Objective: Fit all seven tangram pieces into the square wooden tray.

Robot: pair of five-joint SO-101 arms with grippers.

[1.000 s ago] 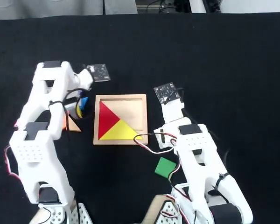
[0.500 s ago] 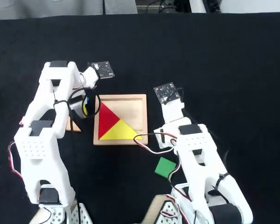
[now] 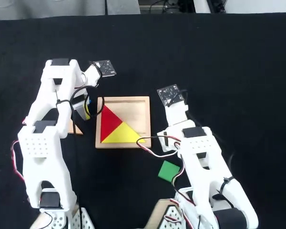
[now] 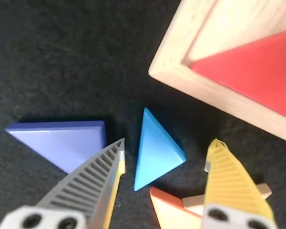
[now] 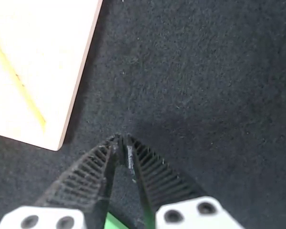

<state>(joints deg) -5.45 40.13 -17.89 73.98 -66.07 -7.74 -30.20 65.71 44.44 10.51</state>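
The square wooden tray [image 3: 145,121] holds a red triangle [image 3: 109,121] and a yellow triangle [image 3: 122,135]. My left gripper [image 4: 168,143] is open and points down beside the tray's left rim [image 4: 205,90]. A small blue triangle [image 4: 155,150] lies on the cloth between its fingers. A purple triangle [image 4: 62,138] lies just outside one finger, and an orange piece [image 4: 174,214] is under the gripper. In the high view the left gripper [image 3: 86,109] hides most of these. My right gripper [image 5: 121,140] is shut and empty over bare cloth by the tray's near right corner [image 5: 62,138].
A green square [image 3: 168,171] lies on the black cloth in front of the tray, beside the right arm [image 3: 200,152]. The orange piece [image 3: 75,128] pokes out left of the tray. Open cloth stretches behind the tray and to the right.
The left arm has swung a little right, toward the tray's left rim, with its wrist turning. The right arm and the pieces in the tray have not moved.
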